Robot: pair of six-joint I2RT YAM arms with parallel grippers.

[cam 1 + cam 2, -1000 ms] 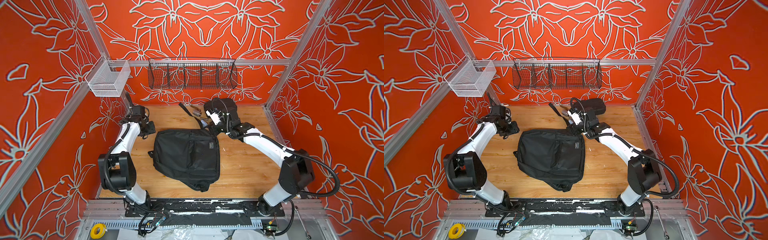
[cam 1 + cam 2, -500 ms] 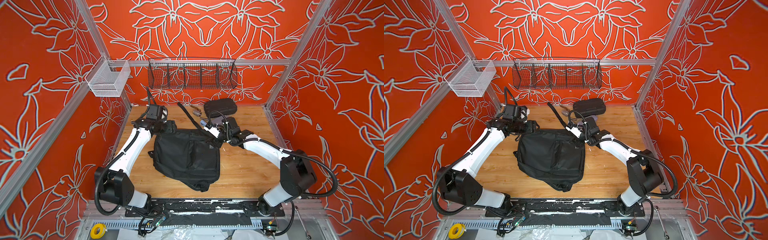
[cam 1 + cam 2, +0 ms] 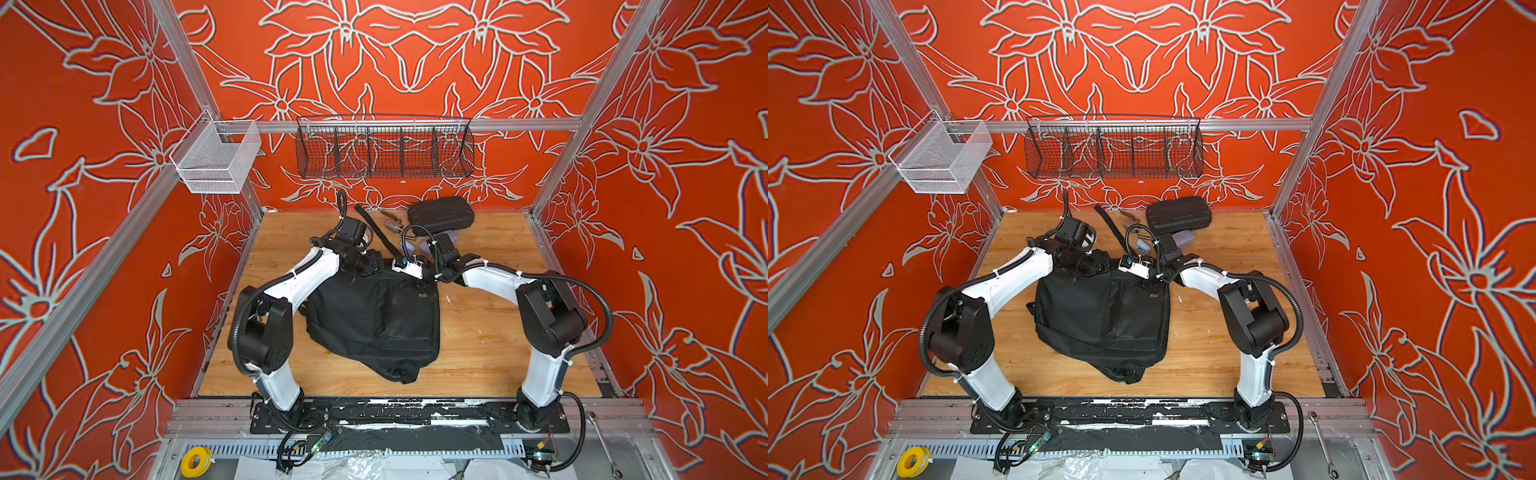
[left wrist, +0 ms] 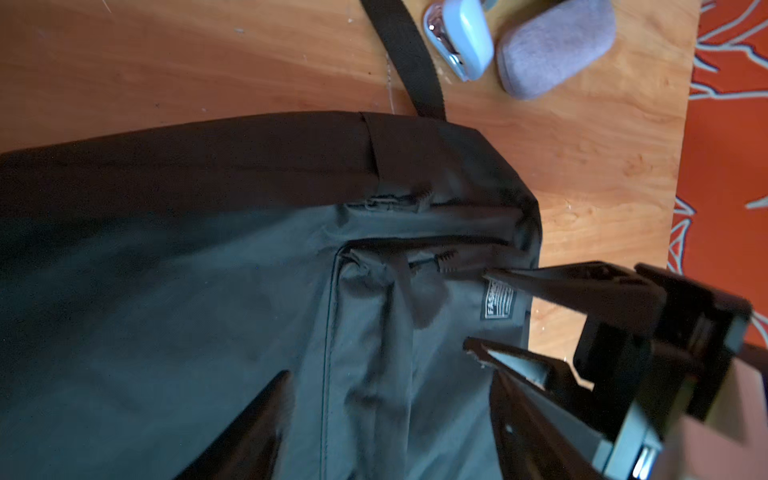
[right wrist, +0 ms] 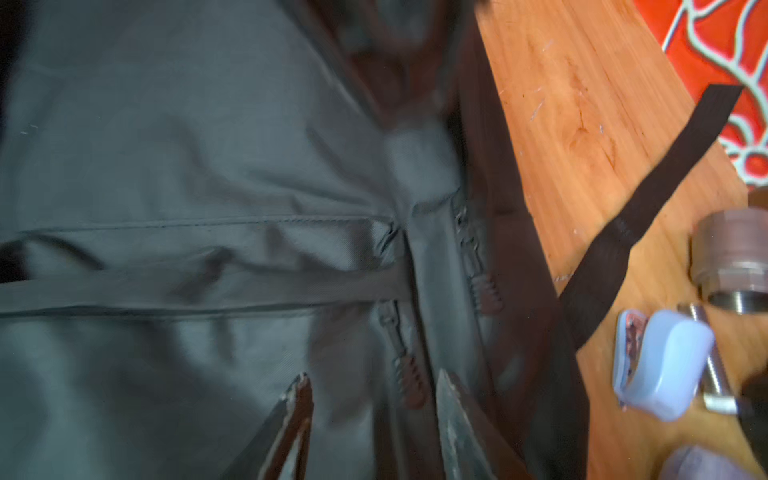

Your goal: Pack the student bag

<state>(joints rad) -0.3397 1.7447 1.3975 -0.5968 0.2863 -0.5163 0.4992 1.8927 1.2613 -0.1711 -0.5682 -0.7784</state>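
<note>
The student bag (image 3: 374, 324) lies flat in the middle of the wooden counter (image 3: 490, 340), front pocket up and top edge toward the back wall. Both arms are bent in over that edge.

The right end effector (image 5: 374, 378) is down at the top of the front pocket. Its fingers are apart, with the ribbed zipper pull (image 5: 409, 382) between them, and nothing looks pinched. In the left wrist view those fingers sit either side of the small label patch (image 4: 498, 299).

The left end effector (image 4: 390, 374) hangs close over the front fabric next to it, fingers spread wide and holding nothing. I can't tell whether it touches the cloth.

A second zipper pull (image 5: 484, 286) lies on the main zip just beside the first. A black strap (image 4: 415, 62) runs from the bag's top across the counter toward the back wall. Near the strap lie a pale blue item with a chrome edge (image 4: 461, 37), a grey soft pouch (image 4: 557, 45) and a threaded metal fitting (image 5: 731, 257). Behind them, near the back wall, sits a rigid black ribbed case (image 3: 440, 214).
</note>
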